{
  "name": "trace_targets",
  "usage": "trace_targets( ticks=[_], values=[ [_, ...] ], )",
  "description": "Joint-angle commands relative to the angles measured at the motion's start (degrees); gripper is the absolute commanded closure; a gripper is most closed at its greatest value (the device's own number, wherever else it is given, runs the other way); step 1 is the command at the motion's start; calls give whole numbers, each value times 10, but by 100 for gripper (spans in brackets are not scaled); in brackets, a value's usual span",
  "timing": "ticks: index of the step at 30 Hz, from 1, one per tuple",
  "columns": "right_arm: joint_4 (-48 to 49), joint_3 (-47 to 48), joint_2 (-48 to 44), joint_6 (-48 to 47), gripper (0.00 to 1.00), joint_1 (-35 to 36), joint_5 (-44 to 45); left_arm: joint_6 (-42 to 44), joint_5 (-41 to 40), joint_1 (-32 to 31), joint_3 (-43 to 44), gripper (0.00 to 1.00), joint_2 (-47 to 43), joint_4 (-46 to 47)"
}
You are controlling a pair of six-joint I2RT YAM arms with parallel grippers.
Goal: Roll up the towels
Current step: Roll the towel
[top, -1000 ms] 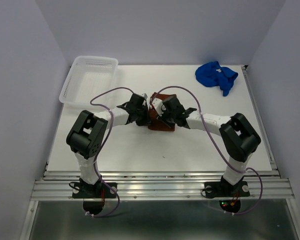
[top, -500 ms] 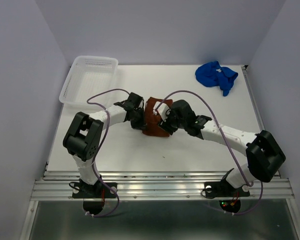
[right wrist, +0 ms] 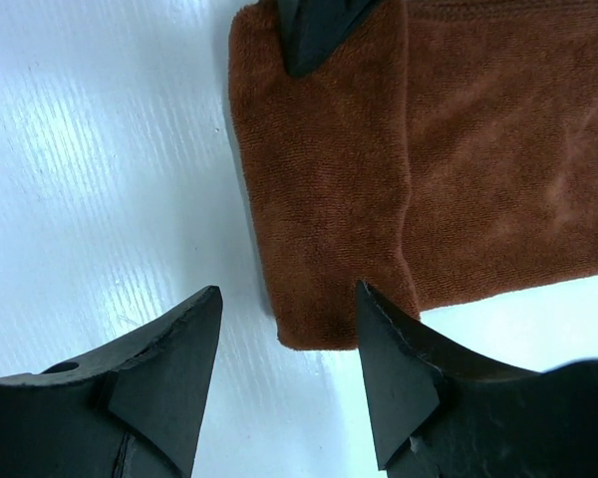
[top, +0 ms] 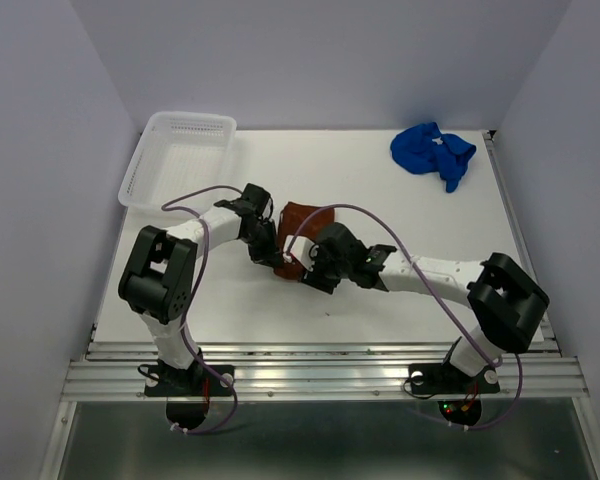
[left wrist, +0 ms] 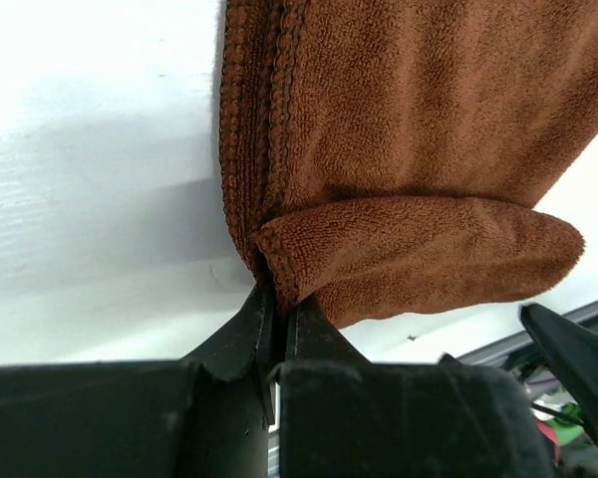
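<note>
basket (top: 132,180) far left, blue towel (top: 430,150) far right (open table (top: 320,165) between)

1. At table (top: 400,310) centre: folded towel (top: 300,222).
2. At far left corner, well apart from it: basket (top: 130,185).
3. At far right corner: bunched towel (top: 432,152).
4. On folded towel's near left corner, in from the left: left gripper (left wrist: 276,299).
5. Just before its near edge, in from the right: right gripper (right wrist: 289,291).
</note>
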Motion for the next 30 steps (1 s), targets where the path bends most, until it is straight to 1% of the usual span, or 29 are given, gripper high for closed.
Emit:
trace_targets(
  ticks=[1,5,7,11,14,17,18,20,21,22,24,25,27,28,29,30],
  values=[
    [14,12,19,-5,39,16,23,-10,29,11,1,100,-35,-29],
    [19,14,44,-7,39,16,58,-10,56,18,0,100,-33,-28],
    [26,14,55,-8,40,16,60,-9,70,23,-2,100,-29,-27],
    [51,8,70,-6,49,16,64,-12,82,29,-10,100,-25,-25],
    [76,-2,78,0,51,16,85,-18,106,37,-22,100,-28,-17],
    [103,-11,84,4,56,16,89,-23,114,45,-29,100,-31,-15],
    [109,-14,87,6,59,16,92,-24,117,48,-34,100,-31,-13],
    [112,-15,92,11,70,16,90,-25,121,50,-37,100,-31,-12],
    [111,-16,93,14,77,16,90,-26,120,50,-39,100,-31,-13],
    [104,-14,92,21,86,16,90,-27,120,52,-40,100,-33,-14],
    [89,-7,81,27,93,16,75,-27,121,55,-44,100,-35,-13],
    [61,-4,76,40,99,16,71,-28,122,56,-45,100,-39,-12],
    [38,4,61,56,99,16,26,-27,117,57,-43,100,-42,-15],
    [17,13,57,80,99,16,12,-26,115,58,-41,100,-43,-16],
    [2,20,55,89,99,16,-3,-24,112,59,-40,96,-45,-18],
    [-14,26,55,101,99,16,-31,-23,112,59,-40,88,-48,-19]
  ],
)
